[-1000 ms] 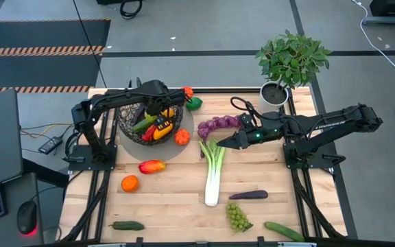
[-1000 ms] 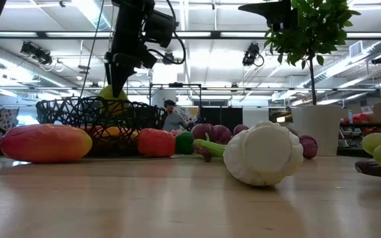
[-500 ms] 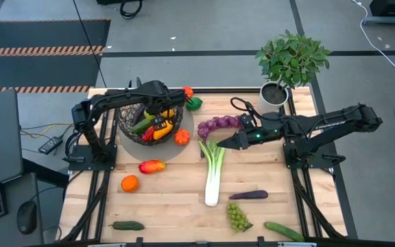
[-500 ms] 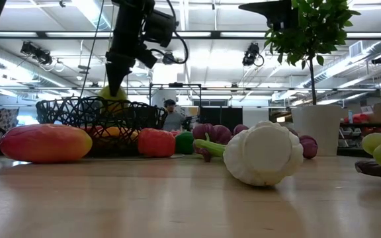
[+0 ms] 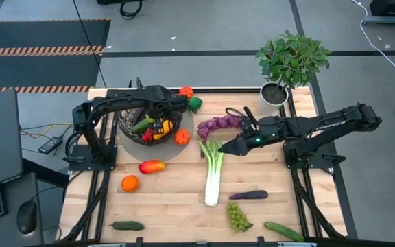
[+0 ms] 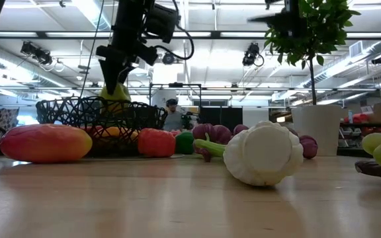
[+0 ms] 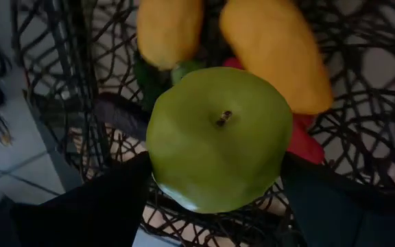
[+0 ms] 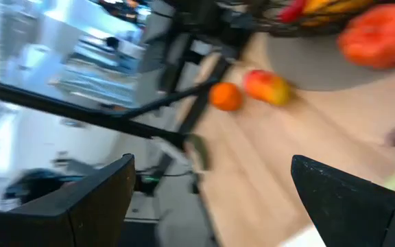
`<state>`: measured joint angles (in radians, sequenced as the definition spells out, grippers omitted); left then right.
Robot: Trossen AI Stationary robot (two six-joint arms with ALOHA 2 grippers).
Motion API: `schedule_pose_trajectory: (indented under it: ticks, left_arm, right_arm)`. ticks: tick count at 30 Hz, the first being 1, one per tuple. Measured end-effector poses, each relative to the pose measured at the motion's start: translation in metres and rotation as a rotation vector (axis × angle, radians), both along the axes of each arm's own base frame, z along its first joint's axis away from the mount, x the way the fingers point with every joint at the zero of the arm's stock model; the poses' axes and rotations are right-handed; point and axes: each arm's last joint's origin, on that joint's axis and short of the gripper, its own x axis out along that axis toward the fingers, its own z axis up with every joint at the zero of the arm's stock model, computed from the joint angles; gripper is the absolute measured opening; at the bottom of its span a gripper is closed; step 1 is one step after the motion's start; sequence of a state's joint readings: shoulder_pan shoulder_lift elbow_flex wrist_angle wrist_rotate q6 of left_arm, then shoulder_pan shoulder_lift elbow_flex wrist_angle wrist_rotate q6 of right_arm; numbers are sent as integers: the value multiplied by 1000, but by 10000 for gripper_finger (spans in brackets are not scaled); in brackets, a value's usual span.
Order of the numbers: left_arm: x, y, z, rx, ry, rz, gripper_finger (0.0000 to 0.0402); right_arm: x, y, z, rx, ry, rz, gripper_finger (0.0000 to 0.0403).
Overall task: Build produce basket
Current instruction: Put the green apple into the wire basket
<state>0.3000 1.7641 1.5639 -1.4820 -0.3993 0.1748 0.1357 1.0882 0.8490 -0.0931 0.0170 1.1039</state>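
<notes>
The dark wire-mesh basket (image 5: 130, 130) stands at the table's far left with yellow, red and green produce in it. My left gripper (image 5: 162, 110) hangs over it, shut on a green apple (image 7: 218, 137). In the low view the apple (image 6: 114, 98) shows just above the basket's rim (image 6: 65, 106). My right gripper (image 5: 229, 147) is open in the air over the leek's green end (image 5: 211, 149), beside the purple onions (image 5: 218, 125). The leek (image 5: 213, 175) lies flat along mid-table. My left gripper pinches the green apple between its two fingers, one on each opposite side (image 7: 158, 171). The fingers come steeply from above. The apple's stalk end (image 7: 223, 118) faces up toward the wrist. It hangs clear above the produce in the basket.
A red-yellow fruit (image 5: 151, 166), an orange (image 5: 129, 183) and a red fruit (image 5: 182, 137) lie near the basket, and a green pepper (image 5: 195, 103) behind it. Aubergine (image 5: 249, 195), green grapes (image 5: 236, 217) and two cucumbers (image 5: 127, 225) (image 5: 283, 231) lie nearer. A potted plant (image 5: 274, 94) stands far right.
My left gripper has rolled about its own axis over the basket, turning the apple with it, and stays shut on it. My right gripper has tipped a little downward over the leek's green end and stays open.
</notes>
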Motion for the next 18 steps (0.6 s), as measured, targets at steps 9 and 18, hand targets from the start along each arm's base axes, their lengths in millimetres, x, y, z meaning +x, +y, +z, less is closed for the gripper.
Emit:
schedule_pose_trajectory:
  ticks: [9, 18]
  left_arm:
    - [19, -11, 0, 99, -161, 1, 316]
    - [19, -21, 5, 54, -281, 348, 316]
  right_arm:
    - [-1, -6, -6, -73, 57, -31, 393]
    - [-1, -6, -6, -111, 53, 0, 388]
